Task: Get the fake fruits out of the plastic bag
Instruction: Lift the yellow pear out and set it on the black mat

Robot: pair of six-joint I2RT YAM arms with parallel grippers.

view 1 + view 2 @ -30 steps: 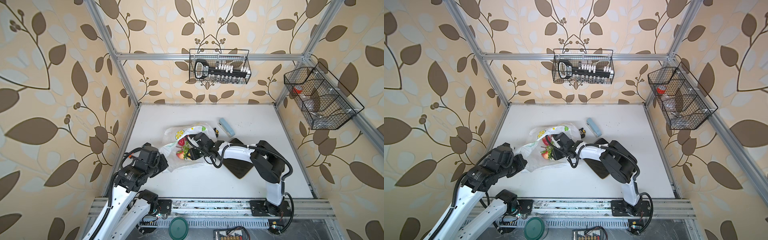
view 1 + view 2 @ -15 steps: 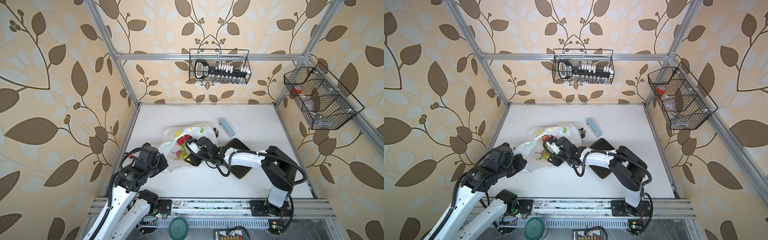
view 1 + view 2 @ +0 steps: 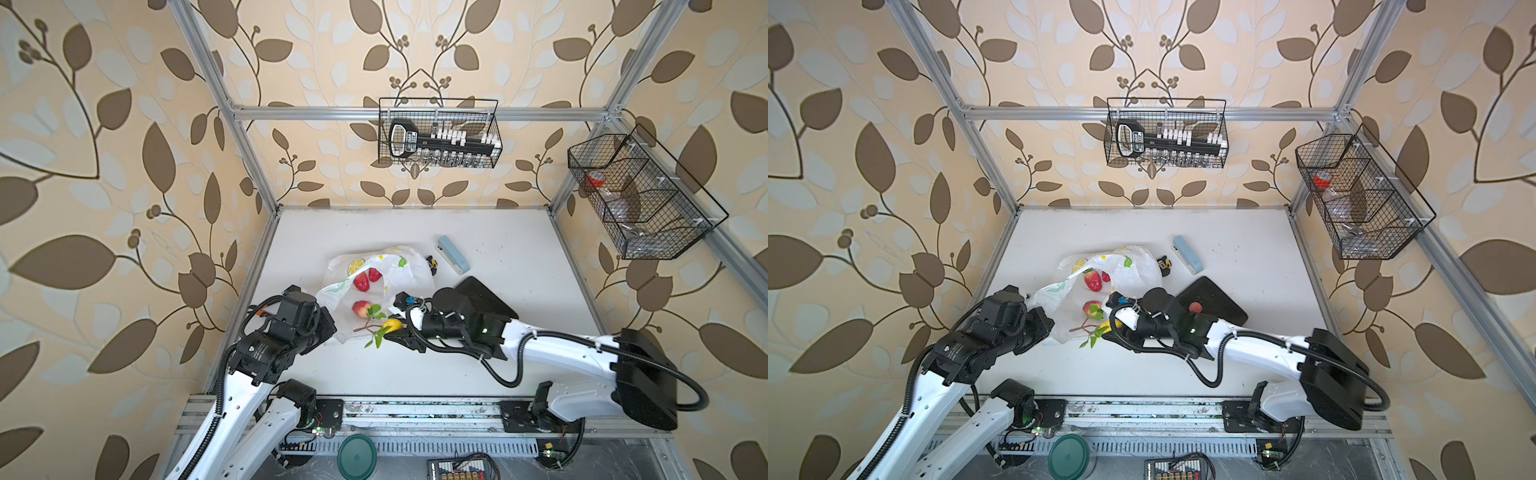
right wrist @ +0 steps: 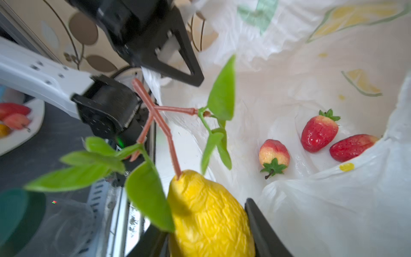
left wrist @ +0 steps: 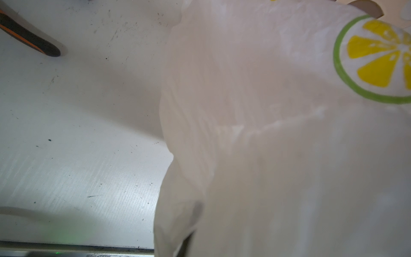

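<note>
Your right hand (image 3: 394, 328) is closed around the lemon (image 4: 206, 209). One jaw presses each side of its bumpy yellow body, so the jaws stand at a middling width. The lemon is right at the mouth of the bag (image 3: 409, 276), at the edge nearest the right arm. Its brown twig (image 4: 155, 115) and green leaves point away from the hand, partly over the bag's lip and partly over bare tabletop (image 3: 415, 370). The lemon is lifted clear of the tabletop.

Your left hand (image 3: 330, 330) is shut, pinching the bag's rim on the side away from the lemon. The film bunches up right in front of its wrist camera, and the mouth gapes between your two hands.

Three fruits lie inside the bag. Two red strawberries (image 4: 320, 131) lie side by side deep in it, far from the mouth. A pale strawberry (image 4: 274, 155) lies between them and the lemon, apart from both.

Outside the bag, a dark board (image 3: 1221, 299) lies flat just beside it, on the right arm's side. In a top view a reddish fruit (image 3: 1195, 307) shows on the board, just past the arm. It is too small for you to tell which fruit it is.
</note>
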